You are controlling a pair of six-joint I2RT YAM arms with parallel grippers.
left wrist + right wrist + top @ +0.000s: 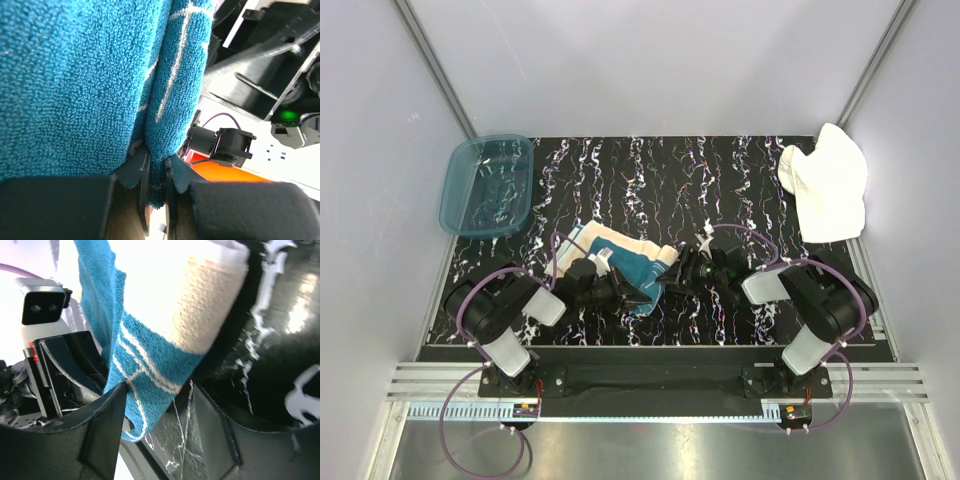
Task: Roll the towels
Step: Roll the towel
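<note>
**Spotter:** What worries you from here?

**Operator:** The right side. My right tool (160, 395) has its jaws apart, astride the lower corner of the patterned towel (150, 370), with a thick, white-striped teal fold between them. If I close there, I reckon it may catch just the edge of the fold, or nothing at all.

**Spotter:** And if it misses?

**Operator:** Then any pull comes from one side only. My left tool (157, 180) is clamped hard on a teal fold of the same towel (the cloth is squeezed to a narrow strip between the jaws). The towel would skew, and I'd expect a crooked, loose roll.

**Spotter:** From overhead the two tools look crowded.

**Operator:** They are. They sit near each other at the towel's near edge, pointing inward, so a bump between them is my second worry. The terry loops could also snag on a fingertip as I let go.

**Spotter:** How are the arms posed?

**Operator:** Both are folded low, elbows out toward the sides and forearms angled in toward the middle, with the wrists down close to the counter (720, 180). The patterned towel lies just ahead of the bases, partly folded, with a cream band showing on its far side. The white towel (830, 190) is bunched at the far right corner, well apart from both tools. The teal tub (450, 190) sits at the far left.
</note>
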